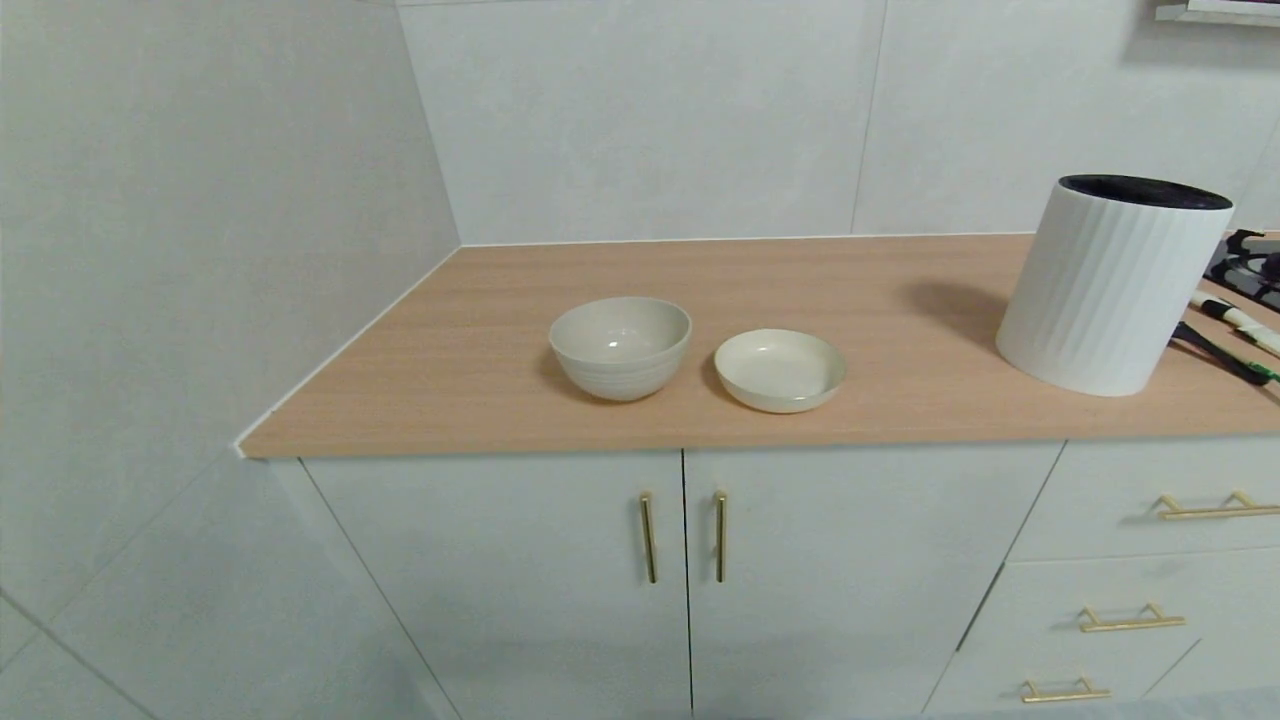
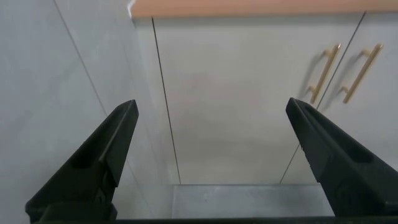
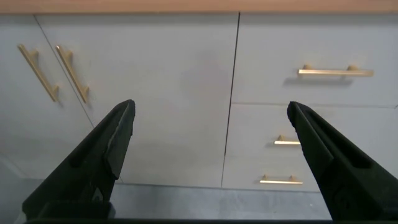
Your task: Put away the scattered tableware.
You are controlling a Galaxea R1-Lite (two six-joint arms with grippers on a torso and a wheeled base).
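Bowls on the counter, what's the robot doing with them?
Nothing is being held right now. A deep bowl and a shallow dish sit side by side, not touching, near the front of the wooden counter. The left claw and right claw are both open and empty, down in front of the white cabinets. Neither dish is put away yet.

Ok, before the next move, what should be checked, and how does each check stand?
1. Left gripper open and empty: ok.
2. Right gripper open and empty: ok.
3. Bowl and dish upright, apart, on counter: ok.
4. Cabinet doors open for stowing: not ok, both shut.
5. Room behind them: cannot tell.
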